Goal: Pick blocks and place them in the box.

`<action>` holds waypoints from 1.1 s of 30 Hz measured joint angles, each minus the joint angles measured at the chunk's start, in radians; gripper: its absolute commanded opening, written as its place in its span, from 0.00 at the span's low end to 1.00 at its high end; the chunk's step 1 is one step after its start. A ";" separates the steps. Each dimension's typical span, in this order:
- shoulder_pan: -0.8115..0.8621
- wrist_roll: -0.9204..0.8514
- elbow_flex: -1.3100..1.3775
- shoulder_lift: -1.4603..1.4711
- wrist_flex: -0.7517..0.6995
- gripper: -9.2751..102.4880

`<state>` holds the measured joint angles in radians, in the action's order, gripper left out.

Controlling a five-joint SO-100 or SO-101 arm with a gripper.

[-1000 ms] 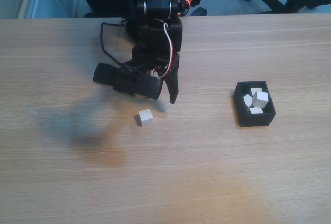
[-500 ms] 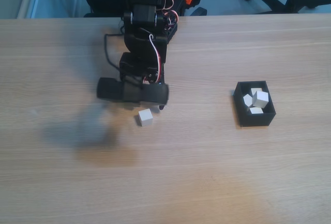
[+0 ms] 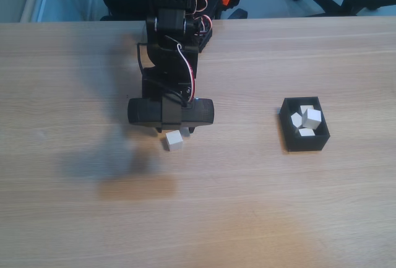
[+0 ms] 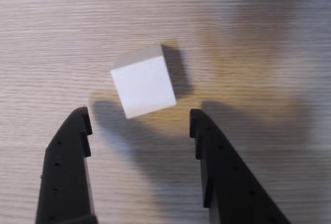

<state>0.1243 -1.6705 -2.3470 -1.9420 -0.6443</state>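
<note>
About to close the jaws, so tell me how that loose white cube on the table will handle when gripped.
The cube looks rigid with flat faces, so it probably won't roll. It sits turned relative to the open gripper, so the fingers may twist it on closing. Small and plain, it is likely light and could skid on the table.

Loose block (image 3: 174, 140) just before the pincer (image 4: 137, 116) — box (image 3: 304, 143) with blocks (image 3: 306, 119) well right

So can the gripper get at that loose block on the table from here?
Probably yes: the gripper is open, the block lies just ahead of the jaws with bare table around it, though turned slightly askew.
</note>
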 measured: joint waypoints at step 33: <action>-0.015 -0.051 0.011 0.115 0.147 0.13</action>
<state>0.1089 -1.7211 -2.3363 -1.8270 -0.4970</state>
